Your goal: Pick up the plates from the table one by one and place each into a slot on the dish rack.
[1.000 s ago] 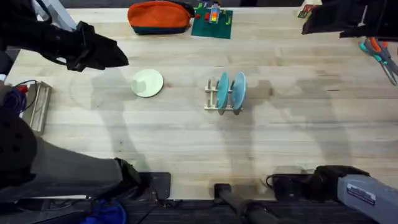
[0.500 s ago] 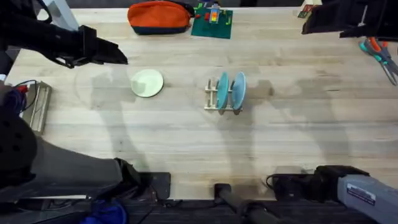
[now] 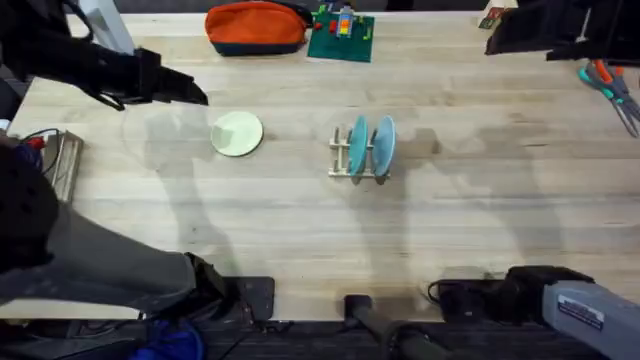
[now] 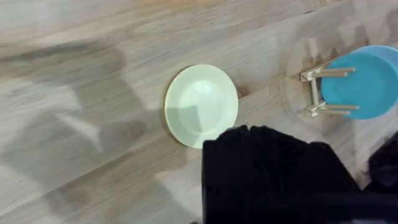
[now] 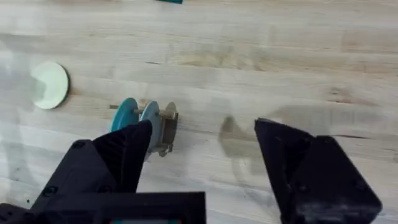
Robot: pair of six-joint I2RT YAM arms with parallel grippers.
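A pale cream-green plate (image 3: 237, 133) lies flat on the table (image 3: 300, 230), left of the dish rack (image 3: 345, 165). Two light blue plates (image 3: 358, 148) (image 3: 383, 143) stand upright in the rack's slots. My left gripper (image 3: 190, 90) hovers above the table to the upper left of the cream plate, its black fingers (image 4: 236, 155) together with nothing held. In the left wrist view the plate (image 4: 200, 106) lies just beyond the fingers, and the rack (image 4: 314, 93) stands farther off. My right gripper (image 5: 205, 143) is high at the far right (image 3: 500, 38) and open, looking down on the rack (image 5: 166, 130).
An orange pouch (image 3: 257, 27) and a green board with small toys (image 3: 341, 35) sit at the table's far edge. Scissors (image 3: 610, 85) lie at the right edge. A metal piece (image 3: 60, 170) rests at the left edge. Bare wood surrounds the rack.
The left arm's wrist has turned and shifted slightly, staying up-left of the cream plate. The plate, the rack and the right arm have not moved.
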